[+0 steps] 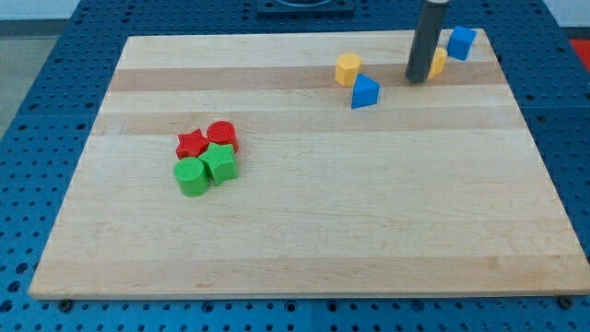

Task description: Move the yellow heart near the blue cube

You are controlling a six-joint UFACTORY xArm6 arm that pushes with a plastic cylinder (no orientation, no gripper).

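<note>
The yellow heart (440, 62) lies near the view's top right, partly hidden behind my rod, so its shape is hard to make out. The blue cube (461, 41) sits just up and to the right of it, close by with a small gap. My tip (418, 79) rests on the board at the heart's left side, touching it or nearly so.
A yellow hexagonal block (348, 68) and a blue triangular block (365, 91) lie left of my tip. A red star (192, 143), red cylinder (222, 136), green cylinder (191, 177) and green star (220, 163) cluster at the left. The board's top edge (479, 34) is near the cube.
</note>
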